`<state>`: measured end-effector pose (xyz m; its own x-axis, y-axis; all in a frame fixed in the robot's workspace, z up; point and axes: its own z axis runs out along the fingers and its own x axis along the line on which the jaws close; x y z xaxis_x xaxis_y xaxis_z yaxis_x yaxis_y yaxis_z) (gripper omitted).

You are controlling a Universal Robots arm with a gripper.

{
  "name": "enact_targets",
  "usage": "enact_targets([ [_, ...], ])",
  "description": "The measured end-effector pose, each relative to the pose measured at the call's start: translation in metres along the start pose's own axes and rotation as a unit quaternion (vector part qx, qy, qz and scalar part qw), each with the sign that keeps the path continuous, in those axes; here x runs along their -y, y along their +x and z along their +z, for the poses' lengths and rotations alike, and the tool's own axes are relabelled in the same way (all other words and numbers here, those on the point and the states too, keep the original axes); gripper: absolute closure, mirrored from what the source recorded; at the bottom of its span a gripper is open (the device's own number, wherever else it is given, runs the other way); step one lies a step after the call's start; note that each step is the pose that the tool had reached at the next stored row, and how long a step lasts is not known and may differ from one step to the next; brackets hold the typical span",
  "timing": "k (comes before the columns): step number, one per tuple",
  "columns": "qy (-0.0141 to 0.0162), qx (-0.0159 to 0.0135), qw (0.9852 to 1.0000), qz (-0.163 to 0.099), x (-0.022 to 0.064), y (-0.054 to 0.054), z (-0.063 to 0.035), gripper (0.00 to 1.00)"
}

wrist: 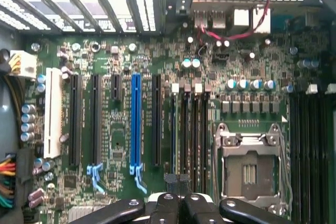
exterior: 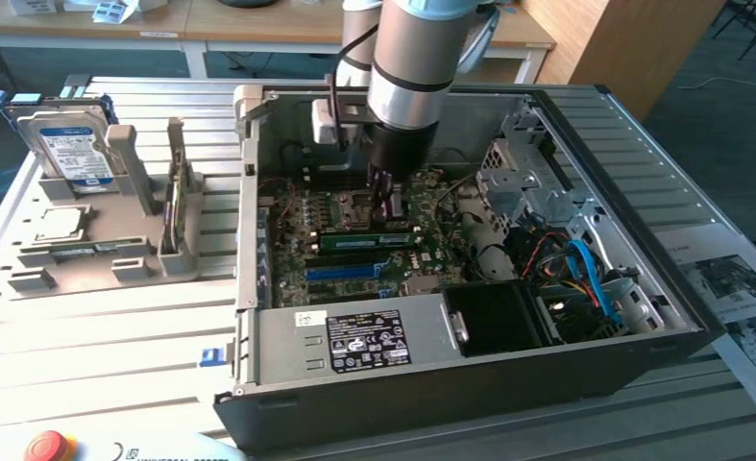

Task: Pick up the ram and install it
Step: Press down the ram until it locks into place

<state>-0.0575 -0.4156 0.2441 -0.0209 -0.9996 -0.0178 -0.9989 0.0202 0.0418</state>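
Reaching down into the open computer case [exterior: 634, 355], the pincer [exterior: 387, 205] has its fingers together just above the ram [exterior: 367, 239], which sits on edge in a motherboard slot beside the CPU socket [wrist: 251, 174].

Daylight from above, case interior shadowed, mild blur

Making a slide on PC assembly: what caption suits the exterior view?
Robot arm's shut pincer hovers just above the ram beside the CPU socket inside an open computer case.
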Motion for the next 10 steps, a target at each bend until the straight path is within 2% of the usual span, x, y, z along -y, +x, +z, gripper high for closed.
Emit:
enact_targets([
  [7, 0.0, -0.0001, 1.0, 0.0, -0.013, 0.0, 0.0006, 0.89],
  [10, 0.0, -0.0001, 1.0, 0.0, -0.0141, 0.0, 0.0007, 0.89],
])
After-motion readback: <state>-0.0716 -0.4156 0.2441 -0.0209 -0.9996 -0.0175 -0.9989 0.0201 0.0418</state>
